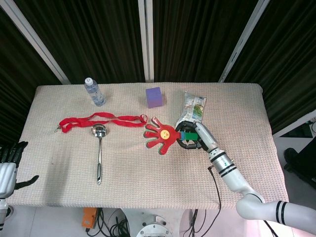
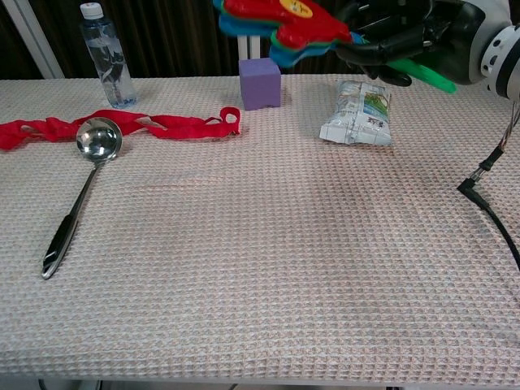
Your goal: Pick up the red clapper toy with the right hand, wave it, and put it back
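Plastic by the look, thin and stiff: red clapper toy (image 1: 160,134) judged light, rigid in each leaf but loose at the hinge, so likely to rattle and flap under a swing. Held aloft in front of the purple cube (image 1: 154,97) and slightly to its right, clear of the cloth. Best taken by the green handle (image 2: 424,75), never by the splayed finger-shaped leaves: risk of jamming the clap or bending them. Smooth handle, probably a little slippery, so better served by a full wrap than a pinch. Right robot hand (image 1: 192,137) wrapped round that handle, dark fingers curled closed on it, green stub poking out past the palm in the chest view. Left robot hand (image 1: 9,160) far to the cube's left, off the bench edge, fingers spread, nothing in it.

Bench (image 1: 148,182) covered in pale waffle-weave cloth: soft, grippy, quiet for a set-down, though apt to snag a leaf edge if dragged. Snack packet (image 1: 192,107) right of the cube, close to the raised toy; water bottle (image 1: 94,92) left of the cube near the back edge; red ribbon (image 1: 101,120) and steel ladle (image 1: 98,148) to the cube's front left. Bare cloth in front of the cube, seemingly ample for the put-down. Dark curtains behind the cube, pale posts between them; loose black cable (image 2: 487,211) trailing over the cloth to the cube's front right.
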Action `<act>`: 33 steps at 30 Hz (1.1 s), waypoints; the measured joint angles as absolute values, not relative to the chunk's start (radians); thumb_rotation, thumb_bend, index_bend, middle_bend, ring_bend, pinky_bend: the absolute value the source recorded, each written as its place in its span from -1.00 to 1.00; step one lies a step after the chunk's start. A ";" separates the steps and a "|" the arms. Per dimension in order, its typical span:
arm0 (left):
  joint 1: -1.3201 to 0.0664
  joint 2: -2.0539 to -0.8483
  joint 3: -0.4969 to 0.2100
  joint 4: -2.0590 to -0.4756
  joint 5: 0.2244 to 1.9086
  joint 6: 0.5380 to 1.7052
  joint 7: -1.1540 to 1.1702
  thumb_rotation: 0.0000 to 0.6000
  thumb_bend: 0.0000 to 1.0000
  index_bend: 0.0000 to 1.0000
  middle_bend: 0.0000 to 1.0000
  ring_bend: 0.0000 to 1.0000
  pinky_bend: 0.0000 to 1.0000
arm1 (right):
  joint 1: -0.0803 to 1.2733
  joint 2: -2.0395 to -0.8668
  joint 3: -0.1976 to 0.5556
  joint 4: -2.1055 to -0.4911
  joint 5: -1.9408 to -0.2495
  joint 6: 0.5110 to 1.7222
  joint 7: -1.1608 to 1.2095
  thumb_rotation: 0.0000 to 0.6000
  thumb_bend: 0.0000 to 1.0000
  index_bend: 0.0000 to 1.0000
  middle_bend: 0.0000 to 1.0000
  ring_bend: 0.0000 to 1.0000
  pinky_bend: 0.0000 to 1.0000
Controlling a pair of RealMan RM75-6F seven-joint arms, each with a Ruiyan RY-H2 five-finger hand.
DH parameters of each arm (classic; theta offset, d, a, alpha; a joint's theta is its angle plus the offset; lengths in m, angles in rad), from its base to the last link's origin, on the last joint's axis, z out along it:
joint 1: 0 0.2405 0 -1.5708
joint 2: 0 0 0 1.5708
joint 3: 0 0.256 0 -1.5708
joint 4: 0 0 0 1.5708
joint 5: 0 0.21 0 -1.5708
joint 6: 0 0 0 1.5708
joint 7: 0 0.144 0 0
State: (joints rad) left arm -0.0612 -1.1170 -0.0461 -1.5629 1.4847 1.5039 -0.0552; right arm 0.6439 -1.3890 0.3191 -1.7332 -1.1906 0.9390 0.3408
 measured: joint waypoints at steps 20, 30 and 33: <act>-0.062 -1.117 -0.047 -1.564 1.485 1.504 -0.057 1.00 -0.82 -0.85 -0.86 -1.00 -0.91 | 0.665 -1.320 0.387 -1.883 -1.006 0.965 -0.408 1.00 -0.24 0.92 0.21 0.41 0.74; -0.064 -1.119 -0.048 -1.562 1.487 1.504 -0.058 1.00 -0.82 -0.85 -0.86 -1.00 -0.91 | 0.563 -1.326 0.474 -1.838 -1.174 0.916 0.771 1.00 -0.11 0.92 0.24 0.41 0.74; -0.065 -1.121 -0.048 -1.564 1.488 1.504 -0.055 1.00 -0.82 -0.85 -0.86 -1.00 -0.91 | 0.549 -1.314 0.511 -1.811 -1.224 0.892 1.142 1.00 -0.11 0.91 0.24 0.42 0.74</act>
State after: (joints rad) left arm -0.0649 -1.1208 -0.0482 -1.5637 1.4878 1.5037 -0.0547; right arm 0.5485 -1.3142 0.5108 -1.8107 -1.2240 0.8923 1.1420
